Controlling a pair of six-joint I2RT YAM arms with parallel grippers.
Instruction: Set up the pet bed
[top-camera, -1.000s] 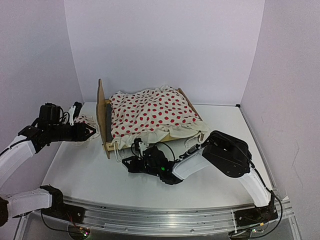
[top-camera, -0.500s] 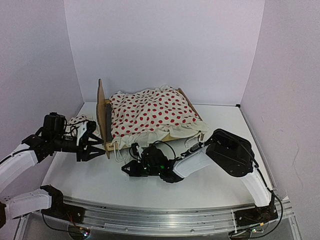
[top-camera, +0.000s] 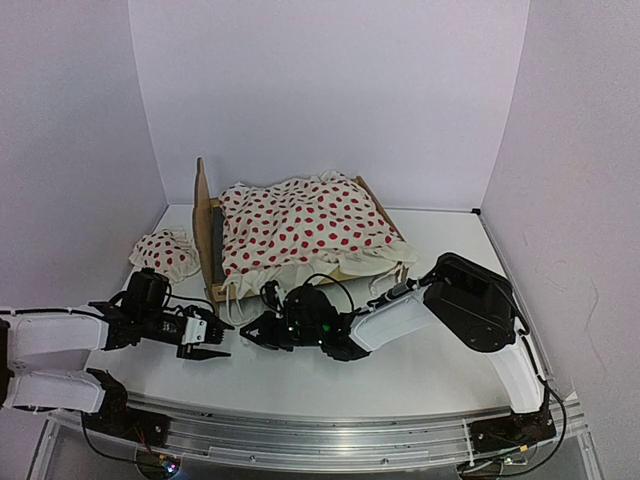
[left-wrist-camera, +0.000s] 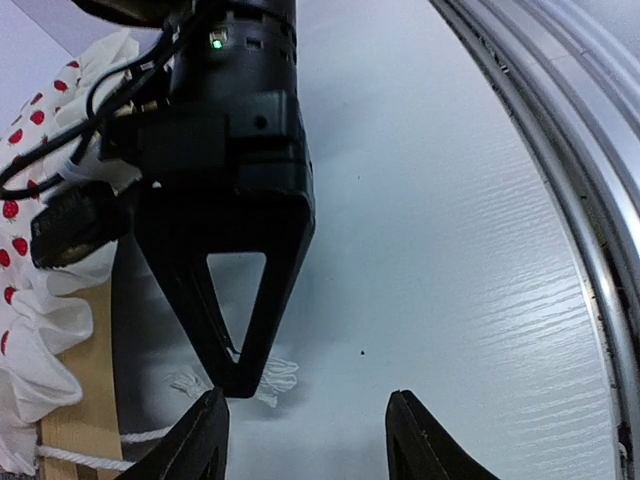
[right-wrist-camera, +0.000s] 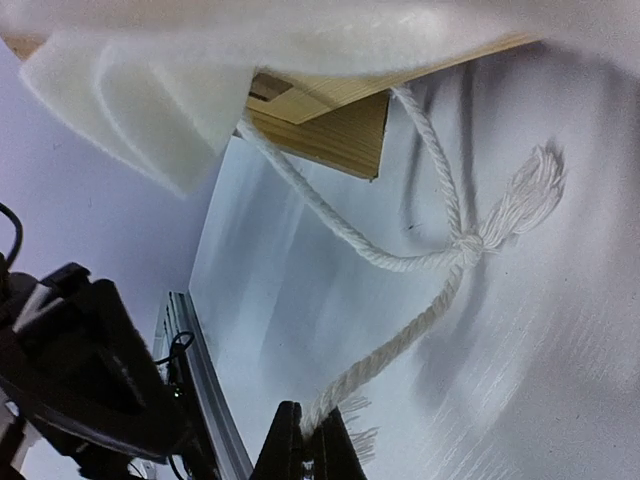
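The pet bed (top-camera: 209, 225) stands at the back middle of the table, its plywood headboard on the left, under a white red-dotted blanket (top-camera: 305, 225). A white rope (right-wrist-camera: 400, 350) runs from the bed's front corner (right-wrist-camera: 325, 135) across the table. My right gripper (right-wrist-camera: 306, 450) is shut on the rope's frayed end, low on the table in front of the bed (top-camera: 248, 333). My left gripper (top-camera: 218, 339) is open just left of it, with nothing between its fingers. In the left wrist view, the left gripper (left-wrist-camera: 310, 440) faces the right gripper's tip (left-wrist-camera: 237, 380) and the rope fringe (left-wrist-camera: 277, 377).
A small red-dotted pillow (top-camera: 166, 252) lies left of the headboard. A metal rail (top-camera: 330, 440) runs along the near table edge. White walls enclose the table on three sides. The blanket's ruffle (right-wrist-camera: 150, 100) hangs over the bed's front rail.
My left arm has swung from beside the pillow down to the front of the table, close to the right gripper, its jaws opening a little. The right gripper stayed almost in place with the rope.
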